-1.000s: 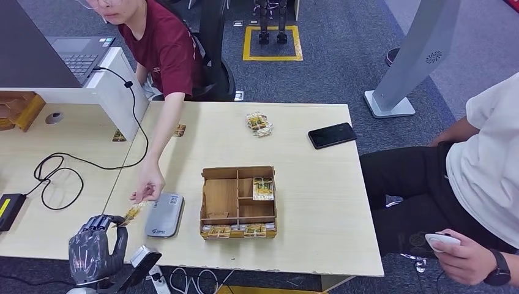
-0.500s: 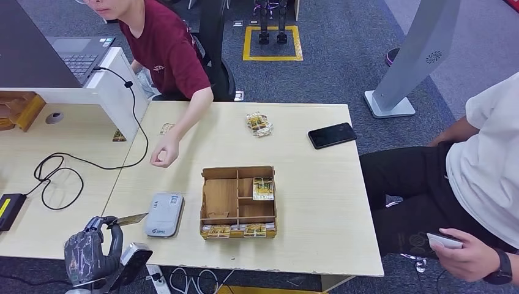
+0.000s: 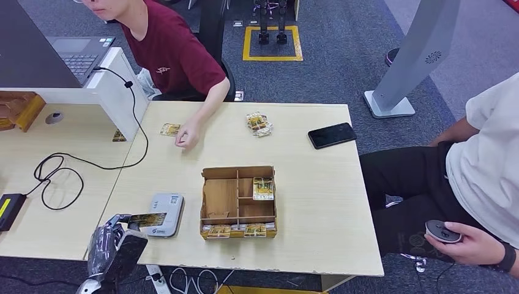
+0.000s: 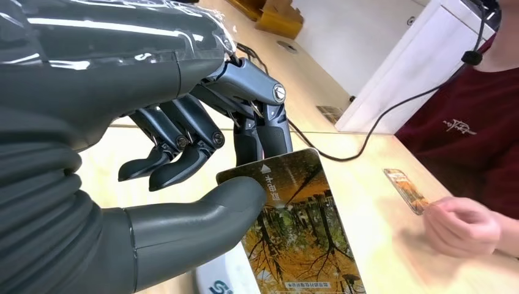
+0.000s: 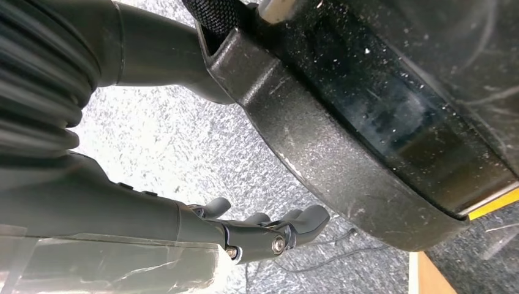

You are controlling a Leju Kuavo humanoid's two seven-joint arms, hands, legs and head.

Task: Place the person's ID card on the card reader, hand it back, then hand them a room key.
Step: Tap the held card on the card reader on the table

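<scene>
Left hand (image 3: 113, 244) pinches the autumn-printed ID card (image 3: 148, 219) between thumb and fingers, over the grey card reader (image 3: 165, 214)'s near-left edge; next, I judge, lay it flat.

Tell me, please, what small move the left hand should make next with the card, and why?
Probably lower the card flat onto the card reader. The left hand pinches it between thumb and fingers, and in the head view its far end already reaches over the reader's near left edge. The wrist view shows it tilted above the grey casing, seemingly not yet resting there.
</scene>
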